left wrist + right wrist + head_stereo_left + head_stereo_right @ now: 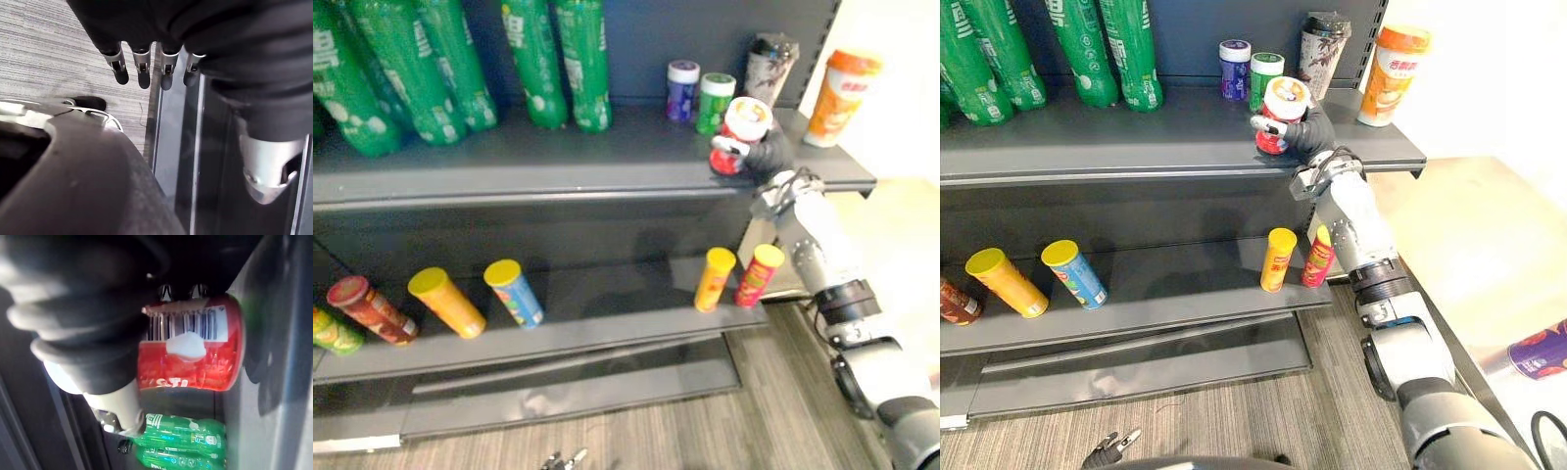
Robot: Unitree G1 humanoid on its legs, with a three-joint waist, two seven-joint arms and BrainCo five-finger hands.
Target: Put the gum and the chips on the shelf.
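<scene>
Gripping the red gum tub (1280, 116), the right hand (1310, 129) had its fingers curled round it at the right end of the top shelf (509, 162), tub a bit tilted, close to the front edge. Just behind it sat a purple tub (682, 90) and a green tub (715, 101), with a dark cup (771, 67) and an orange cup (840, 96) further right and green bottles (558, 59) to the left. Chips were standing on the lower shelf (607, 323): a yellow can (715, 278) beside a red can (759, 275) under the arm, more cans (446, 302) far left. The left hand (143, 73) hung with straight fingers over the grey plank floor (705, 421).
</scene>
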